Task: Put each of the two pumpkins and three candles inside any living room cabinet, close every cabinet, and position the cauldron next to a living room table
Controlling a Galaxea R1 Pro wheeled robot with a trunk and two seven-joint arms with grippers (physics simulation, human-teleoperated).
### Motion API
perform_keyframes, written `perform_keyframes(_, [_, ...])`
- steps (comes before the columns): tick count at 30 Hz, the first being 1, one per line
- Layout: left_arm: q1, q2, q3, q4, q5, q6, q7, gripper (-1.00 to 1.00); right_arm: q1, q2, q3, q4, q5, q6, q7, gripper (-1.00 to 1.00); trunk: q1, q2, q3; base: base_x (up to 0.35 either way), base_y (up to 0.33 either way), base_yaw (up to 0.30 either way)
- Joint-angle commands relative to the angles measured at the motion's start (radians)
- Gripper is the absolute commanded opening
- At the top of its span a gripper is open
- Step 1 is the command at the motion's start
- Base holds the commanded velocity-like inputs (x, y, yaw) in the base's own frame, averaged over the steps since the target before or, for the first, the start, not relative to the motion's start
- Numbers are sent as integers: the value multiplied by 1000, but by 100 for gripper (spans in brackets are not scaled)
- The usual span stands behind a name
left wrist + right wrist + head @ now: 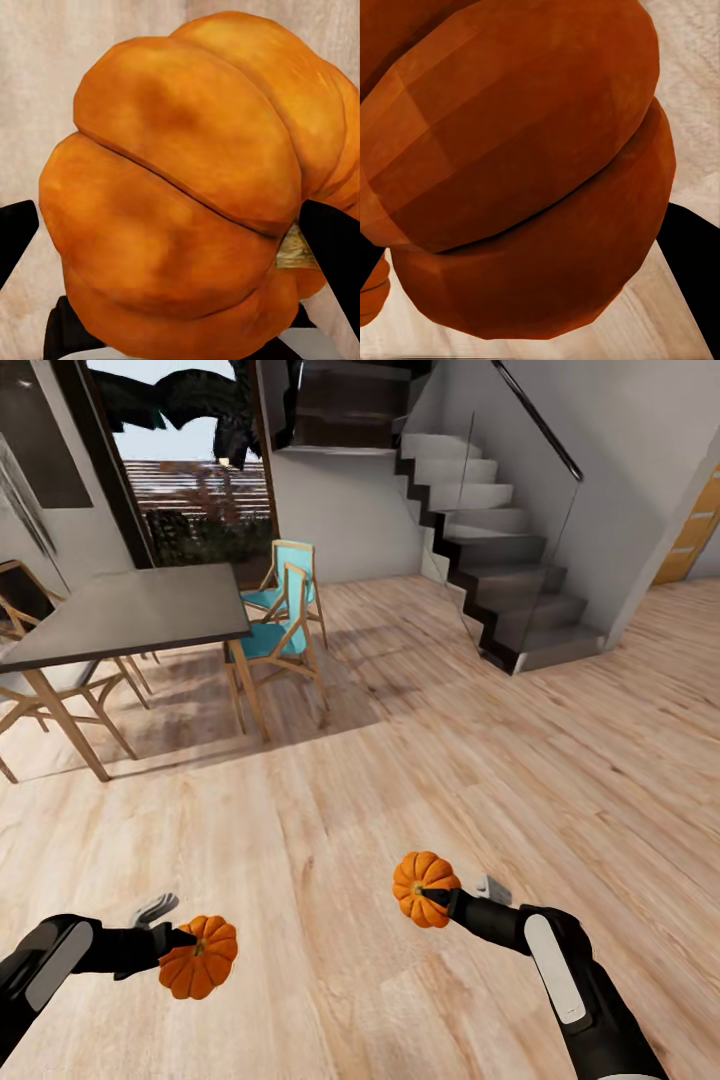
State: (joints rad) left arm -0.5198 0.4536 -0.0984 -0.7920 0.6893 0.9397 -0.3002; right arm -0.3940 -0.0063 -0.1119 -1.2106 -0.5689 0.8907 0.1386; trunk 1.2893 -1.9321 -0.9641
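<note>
Two bright-orange ribbed pumpkins are carried above the wooden floor. My left gripper (185,950) is shut on one pumpkin (200,957), low at the left of the head view. That pumpkin (187,195) sits between black fingertips (334,247) in the left wrist view. My right gripper (440,900) is shut on the other pumpkin (424,888), held a little higher and further forward. Close up, this pumpkin (517,165) covers most of the right wrist view. Candles, cabinet, cauldron and coffee table are out of view.
A dark dining table (120,615) with wooden chairs stands at the left, two teal-seated chairs (280,625) beside it. A staircase (490,550) with a glass panel rises at the back right. A tall window (195,470) is behind the table. Wooden floor (430,760) stretches ahead.
</note>
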Motion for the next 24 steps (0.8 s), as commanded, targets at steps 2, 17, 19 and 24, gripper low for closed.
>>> perform_keyframes(2, [0,1,-3,0,0,-4,14,-100,0,0,-2,-1,7,4,8,-100,-8,14,6,0,0,281])
perform_keyframes(17, [-1,-1,-3,0,1,-10,71,-100,0,2,-4,5,-1,-4,7,-100,-65,119,53,0,0,283])
perform_keyframes(19, [-1,-1,-3,0,1,-10,72,-100,0,2,-4,5,-1,-4,7,-100,-73,133,60,0,0,290])
perform_keyframes(24, [-1,-1,-3,0,0,-10,72,-100,0,3,-2,11,2,-3,7,-100,-92,168,77,0,0,291])
